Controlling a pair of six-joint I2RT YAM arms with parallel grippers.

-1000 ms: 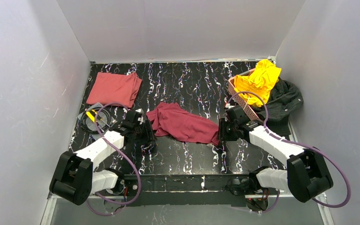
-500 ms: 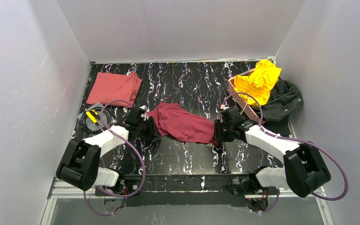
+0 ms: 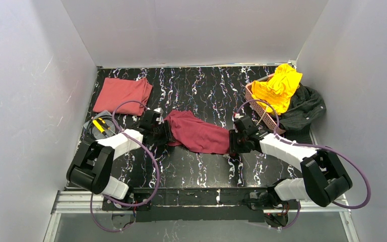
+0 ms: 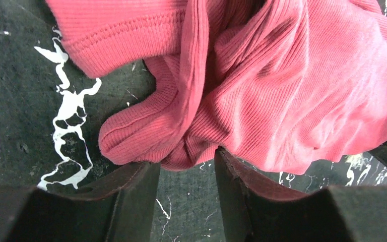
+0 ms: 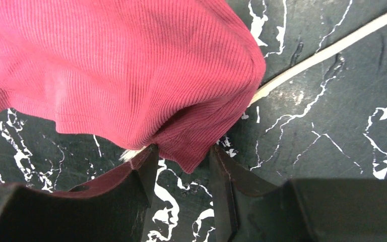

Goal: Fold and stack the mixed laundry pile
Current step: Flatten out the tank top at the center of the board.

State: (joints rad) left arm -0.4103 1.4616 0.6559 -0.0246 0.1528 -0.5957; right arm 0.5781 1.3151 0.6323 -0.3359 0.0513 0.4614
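Observation:
The dark maroon garment (image 3: 197, 132) lies crumpled across the middle of the table. My left gripper (image 3: 164, 134) is at its left end. In the left wrist view the jaws (image 4: 186, 169) stand open with a fold of the ribbed cloth (image 4: 242, 91) at their tips. My right gripper (image 3: 232, 142) is at its right end. In the right wrist view the jaws (image 5: 181, 157) stand open around a corner of the cloth (image 5: 131, 70). The salmon-red garment (image 3: 122, 95) lies folded at the far left. The yellow garment (image 3: 280, 85) and the charcoal garment (image 3: 305, 108) are heaped at the far right.
The pink lattice basket (image 3: 263, 115) stands under the yellow garment, close behind my right arm. A thin cream cord (image 5: 327, 50) runs out from under the maroon cloth's right end. A yellow-handled tool and cables (image 3: 100, 127) lie at the left edge. White walls enclose three sides.
Both grippers have moved in toward the ends of the maroon garment, the left one up and to the right, the right one only slightly. The garment has stayed in place.

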